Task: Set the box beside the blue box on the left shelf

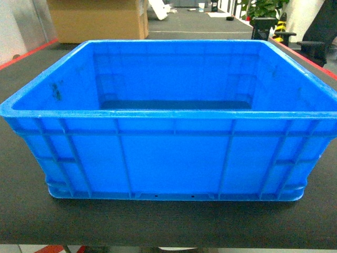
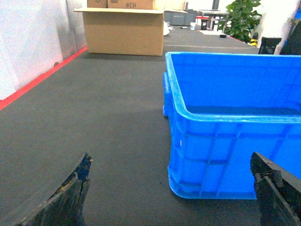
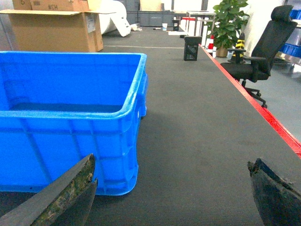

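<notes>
A wide desk [image 3: 197, 132] covered in dark grey ribbed matting stretched far back, its long side edges trimmed in red. Towards the far left corner stood a large open cardboard carton [image 2: 123, 30], with smaller cartons behind it. A pale wall [image 2: 28, 42] ran along the left edge. Beyond the right edge a black office chair [image 3: 263, 52] sat on a grey floor, and a leafy green potted plant [image 3: 229, 21] stood further back. A small black container [image 3: 191, 48] rested near the far right edge. The light was bright and even.
</notes>
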Controlling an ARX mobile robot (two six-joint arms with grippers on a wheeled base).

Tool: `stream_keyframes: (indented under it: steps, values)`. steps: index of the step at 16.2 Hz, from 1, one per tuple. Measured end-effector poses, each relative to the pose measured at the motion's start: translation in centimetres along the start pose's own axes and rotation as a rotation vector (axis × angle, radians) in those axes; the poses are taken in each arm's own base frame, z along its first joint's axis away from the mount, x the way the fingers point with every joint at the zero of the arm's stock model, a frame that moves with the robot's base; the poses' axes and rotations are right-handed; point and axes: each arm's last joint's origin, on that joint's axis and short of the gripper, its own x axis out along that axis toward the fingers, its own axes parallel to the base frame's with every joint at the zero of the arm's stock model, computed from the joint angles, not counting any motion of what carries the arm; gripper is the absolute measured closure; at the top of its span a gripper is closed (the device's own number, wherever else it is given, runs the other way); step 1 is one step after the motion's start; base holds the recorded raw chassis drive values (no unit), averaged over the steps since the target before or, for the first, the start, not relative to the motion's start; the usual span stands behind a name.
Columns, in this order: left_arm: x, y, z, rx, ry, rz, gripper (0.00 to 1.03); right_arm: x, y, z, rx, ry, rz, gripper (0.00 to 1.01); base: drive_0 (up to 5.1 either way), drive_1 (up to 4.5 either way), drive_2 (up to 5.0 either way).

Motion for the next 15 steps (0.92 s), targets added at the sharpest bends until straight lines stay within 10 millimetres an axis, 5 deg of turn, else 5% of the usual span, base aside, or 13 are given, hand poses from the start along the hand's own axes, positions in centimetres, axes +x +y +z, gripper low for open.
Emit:
stream_keyframes:
  steps: [15]
  values:
    - [0.0, 0.0, 0.0, 0.0, 0.0, 0.0, 0.05, 0.0, 0.0, 0.0, 0.0, 0.0, 0.0, 0.03, 0.0, 0.0, 0.0]
